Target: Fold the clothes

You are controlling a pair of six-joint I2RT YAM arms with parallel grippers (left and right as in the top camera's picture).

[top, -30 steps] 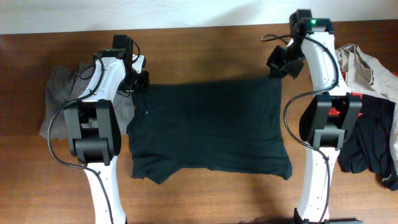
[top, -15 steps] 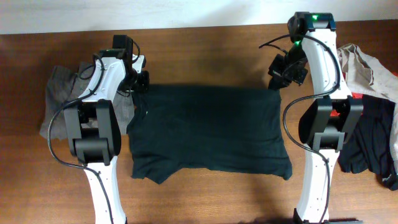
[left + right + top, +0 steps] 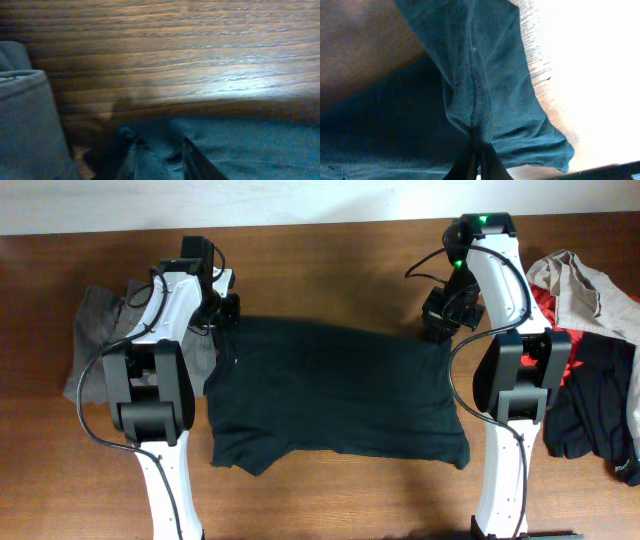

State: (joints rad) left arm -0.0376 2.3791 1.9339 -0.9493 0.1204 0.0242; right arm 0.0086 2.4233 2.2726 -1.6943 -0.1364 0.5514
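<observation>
The black T-shirt [image 3: 340,395] lies spread on the wooden table between the arms. My right gripper [image 3: 443,325] is shut on the shirt's far right corner and holds it lifted. In the right wrist view the fingers [image 3: 479,152] pinch a hanging fold of the shirt [image 3: 470,65]. My left gripper [image 3: 228,315] is at the shirt's far left corner. In the left wrist view its fingers [image 3: 157,155] are apart, with the shirt's fabric [image 3: 250,145] lying between them.
Grey trousers [image 3: 95,330] lie at the left, beside the left arm, and also show in the left wrist view [image 3: 25,125]. At the right edge is a pile with beige [image 3: 590,290], red [image 3: 548,300] and black [image 3: 600,410] pieces. Bare wood [image 3: 330,270] lies beyond the shirt.
My right gripper has moved toward the front with the shirt's far right corner, so the far edge now slopes down to the right. The left arm has not moved.
</observation>
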